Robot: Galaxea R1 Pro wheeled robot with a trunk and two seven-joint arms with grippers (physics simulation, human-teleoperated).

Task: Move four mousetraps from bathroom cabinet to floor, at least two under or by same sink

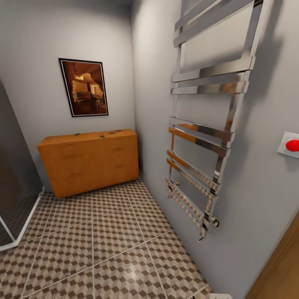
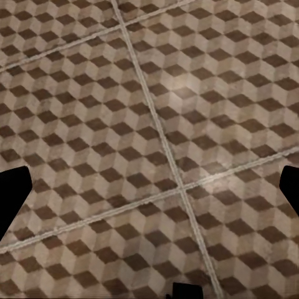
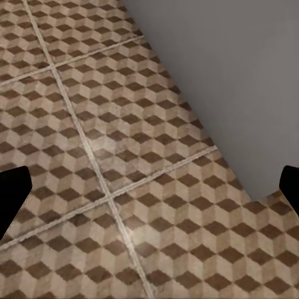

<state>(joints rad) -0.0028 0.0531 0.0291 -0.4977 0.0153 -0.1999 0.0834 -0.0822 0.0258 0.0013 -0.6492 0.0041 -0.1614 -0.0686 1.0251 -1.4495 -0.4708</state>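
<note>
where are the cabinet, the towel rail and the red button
cabinet (image 1: 89,164), head view, on its drawer front
towel rail (image 1: 203,137), head view, on a middle bar
red button (image 1: 292,145), head view, on its red dome

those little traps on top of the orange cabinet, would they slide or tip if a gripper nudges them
The mousetraps look like small, flat dark specks lying on the cabinet top, so they would probably slide rather than tip. That top looks smooth and level, so a sideways nudge might push one toward an edge. They seem light for their size, though they are too small here to judge stiffness.
</note>
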